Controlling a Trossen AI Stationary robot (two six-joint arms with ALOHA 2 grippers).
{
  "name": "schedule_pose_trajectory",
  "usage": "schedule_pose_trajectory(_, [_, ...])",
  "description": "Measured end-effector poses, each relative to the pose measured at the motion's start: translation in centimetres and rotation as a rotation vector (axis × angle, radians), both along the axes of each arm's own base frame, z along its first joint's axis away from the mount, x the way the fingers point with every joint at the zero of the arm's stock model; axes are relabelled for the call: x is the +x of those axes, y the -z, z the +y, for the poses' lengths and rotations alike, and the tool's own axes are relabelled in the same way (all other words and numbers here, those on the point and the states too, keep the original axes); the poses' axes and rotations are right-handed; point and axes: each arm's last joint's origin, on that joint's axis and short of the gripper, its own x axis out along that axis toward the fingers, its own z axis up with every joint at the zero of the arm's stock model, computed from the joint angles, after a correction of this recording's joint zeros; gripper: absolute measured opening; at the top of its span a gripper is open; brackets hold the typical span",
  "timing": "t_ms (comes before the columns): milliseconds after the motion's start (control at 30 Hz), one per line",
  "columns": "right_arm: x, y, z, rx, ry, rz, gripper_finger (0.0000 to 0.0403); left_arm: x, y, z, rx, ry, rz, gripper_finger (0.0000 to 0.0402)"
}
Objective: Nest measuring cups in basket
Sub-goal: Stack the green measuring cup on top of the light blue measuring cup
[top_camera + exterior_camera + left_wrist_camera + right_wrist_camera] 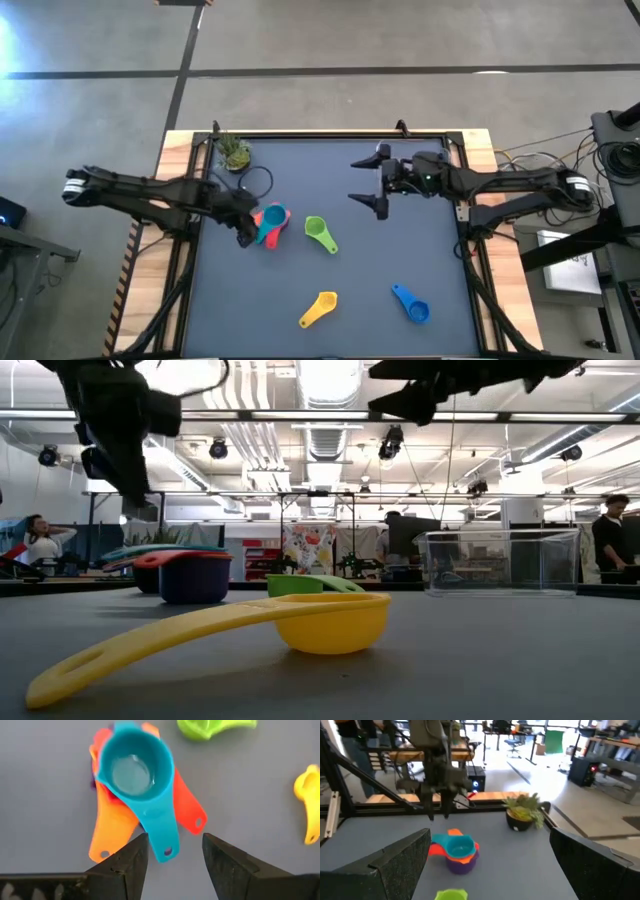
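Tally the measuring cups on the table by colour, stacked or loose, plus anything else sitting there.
Teal cup, top of stack: 1
Orange cup, in stack: 1
Red cup, in stack: 1
Purple cup, stack bottom: 1
Green cup, loose: 1
Yellow cup, loose: 1
Blue cup, loose: 1
Clear basket: 1
Potted plant: 1
Total: 9

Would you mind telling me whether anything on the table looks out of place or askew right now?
Nothing looks spilled or damaged. The nested stack, teal cup on top, stands on the mat outside the clear basket, its handles fanned apart. The green cup, yellow cup and blue cup lie scattered singly.
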Motion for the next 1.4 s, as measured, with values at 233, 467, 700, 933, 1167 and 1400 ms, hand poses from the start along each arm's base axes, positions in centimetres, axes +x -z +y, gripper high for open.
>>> schedule_pose_trajectory(233, [-1.8, -0.3, 0.4, 0.066, 0.003, 0.073, 0.0398, -0.7, -2.6, -0.2, 0.184, 0.029, -0.282, 0.0169])
schedule_pose_trajectory(467, [-1.8, 0.8, 1.3, 0.102, -0.027, 0.182, 0.0398, 1.2, -3.2, -0.7, 0.381, 0.094, -0.652, 0.0168])
schedule_pose_trajectory(700, [0.0, 3.4, 1.7, 0.099, -0.052, 0.315, 0.0398, 2.3, -0.5, -0.9, 0.454, 0.107, -0.847, 0.0168])
schedule_pose_trajectory(933, [2.4, 5.5, 1.3, -0.02, 0.012, 0.339, 0.0398, 2.9, 2.6, -0.9, 0.368, 0.061, -0.775, 0.0168])
schedule_pose_trajectory(1167, [3.4, 5.2, 1.2, -0.068, 0.014, 0.238, 0.0398, 5.5, 3.9, -1.3, 0.405, 0.137, -0.651, 0.0168])
schedule_pose_trajectory(1400, [2.5, 4.2, 1.3, -0.066, 0.016, 0.227, 0.0398, 9.5, 3.9, -2.0, 0.48, 0.354, -0.399, 0.0168])
